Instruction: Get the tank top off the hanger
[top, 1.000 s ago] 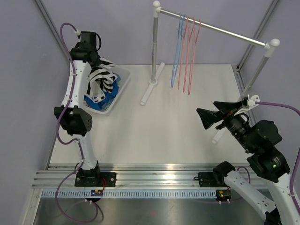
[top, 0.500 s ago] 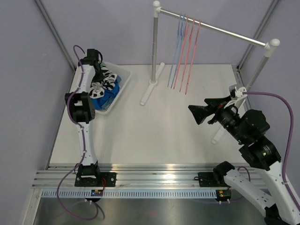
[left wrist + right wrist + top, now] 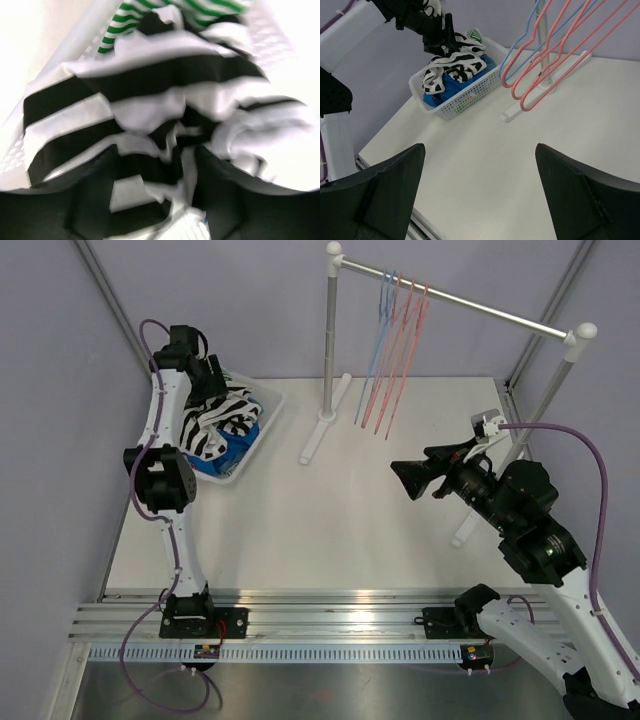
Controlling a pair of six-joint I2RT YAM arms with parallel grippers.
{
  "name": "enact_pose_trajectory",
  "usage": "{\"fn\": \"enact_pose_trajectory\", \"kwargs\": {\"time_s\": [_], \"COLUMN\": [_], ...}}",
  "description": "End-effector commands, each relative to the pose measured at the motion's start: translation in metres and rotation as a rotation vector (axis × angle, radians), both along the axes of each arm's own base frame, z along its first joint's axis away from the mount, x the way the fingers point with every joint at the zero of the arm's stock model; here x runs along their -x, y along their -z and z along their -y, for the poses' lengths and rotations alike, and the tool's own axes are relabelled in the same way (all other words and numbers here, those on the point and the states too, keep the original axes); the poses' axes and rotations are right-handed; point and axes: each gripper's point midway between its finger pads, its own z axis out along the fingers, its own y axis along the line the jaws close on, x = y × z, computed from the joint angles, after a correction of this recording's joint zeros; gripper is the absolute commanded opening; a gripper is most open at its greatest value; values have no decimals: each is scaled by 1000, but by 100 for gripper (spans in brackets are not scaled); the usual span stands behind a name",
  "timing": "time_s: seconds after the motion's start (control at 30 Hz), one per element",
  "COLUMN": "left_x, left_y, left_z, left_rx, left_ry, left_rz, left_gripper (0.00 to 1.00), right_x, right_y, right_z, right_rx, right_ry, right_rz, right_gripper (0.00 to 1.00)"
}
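The black-and-white striped tank top [image 3: 215, 425] lies crumpled in the white basket [image 3: 268, 412] at the table's back left, off any hanger. My left gripper [image 3: 205, 378] hovers just over it. In the left wrist view its fingers [image 3: 95, 175] stand apart over the striped cloth [image 3: 165, 90], which fills the view. Several bare hangers [image 3: 390, 350], blue and pink, dangle from the rail at the back. My right gripper [image 3: 410, 478] is open in the air over the table's right half, its jaws wide and empty [image 3: 480, 190]. From there I see the tank top [image 3: 455, 65] and the hangers [image 3: 545, 55].
The basket [image 3: 465, 97] also holds a blue garment [image 3: 457, 82] and a green-striped one [image 3: 200, 7]. The clothes rack has a silver rail [image 3: 470, 305], a left post on a white foot [image 3: 322, 425] and a right post [image 3: 545, 390] by the table's right edge.
The left gripper carried the striped top down into the basket and then spread its jaws, so the cloth now lies spread there. The right arm has swung left.
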Motion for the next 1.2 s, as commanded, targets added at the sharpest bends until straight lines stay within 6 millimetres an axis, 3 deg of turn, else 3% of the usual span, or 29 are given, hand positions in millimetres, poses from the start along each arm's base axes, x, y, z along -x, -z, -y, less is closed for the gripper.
{"fn": "enact_pose_trajectory", "kwargs": {"time_s": [0.0, 0.03, 0.07, 0.2, 0.23, 0.3, 0.37, 0.4, 0.43, 0.47, 0.5, 0.53, 0.57, 0.6, 0.63, 0.67, 0.7, 0.73, 0.8, 0.83, 0.93, 0.97, 1.0, 1.07, 1.17], "left_x": [17, 19, 22, 42, 54, 69, 101, 111, 142, 157, 162, 179, 207, 219, 225, 245, 251, 255, 273, 275, 289, 291, 296, 300, 303], "left_y": [-94, -105, -118, -172, -197, -217, -251, -237, -263, -265, -234, -238, -249, -250, -221, -230, -226, -200, -197, -170, -146, -113, -110, -81, -84], "left_z": [18, 20, 23, 30, 31, 33, 35, 32, 33, 33, 28, 42, 39, 36, 36, 34, 29, 29, 34, 37, 54, 50, 48, 43, 48], "left_rx": [80, 89, 99, 120, 119, 119, 107, 98, 81, 66, 32, 34, 12, -4, -10, -19, -36, -43, -43, -36, -5, -37, -46, -94, -74], "left_ry": [67, 75, 86, 109, 114, 120, 126, 107, 99, 88, 61, 108, 97, 83, 86, 87, 64, 68, 81, 86, 152, 147, 146, 165, 185], "left_rz": [177, 197, 226, 336, 386, 425, 492, 453, 523, 537, 485, 513, 571, 598, 547, 599, 606, 557, 608, 570, 596, 532, 550, 503, 542], "left_gripper": [75, 91, 98, 99, 99, 99, 99, 99, 99, 99, 99, 99, 99, 99, 99, 99, 99, 99, 99, 99, 99, 99, 99, 99, 99], "right_x": [-1, -1, -4, -9, -11, -19, -32, -36, -41, -45, -47, -50, -50, -50, -51, -54, -53, -56, -56, -56, -54, -54, -54, -54, -58], "right_y": [-24, -21, -18, -12, -11, -7, -1, 1, 3, 6, 6, 8, 9, 7, 8, 9, 8, 9, 11, 11, 19, 27, 30, 38, 54], "right_z": [-7, -8, -10, -9, -8, 0, 14, 20, 30, 31, 31, 30, 29, 29, 30, 33, 37, 45, 54, 61, 67, 68, 71, 76, 84], "right_rx": [-31, -21, -10, 18, 20, 33, 56, 71, 81, 92, 97, 109, 119, 127, 142, 156, 170, 186, 202, 203, 219, 237, 243, 260, 293], "right_ry": [-36, -42, -43, -27, -16, 48, 155, 194, 257, 272, 278, 280, 274, 273, 278, 298, 311, 357, 400, 439, 462, 461, 474, 501, 546], "right_rz": [55, 44, 31, 4, -2, -25, -52, -66, -73, -85, -88, -96, -99, -105, -111, -119, -127, -128, -134, -130, -125, -134, -137, -149, -162], "right_gripper": [99, 99, 99, 100, 100, 99, 99, 100, 100, 99, 100, 100, 100, 99, 99, 100, 99, 99, 99, 100, 99, 99, 99, 99, 99]}}
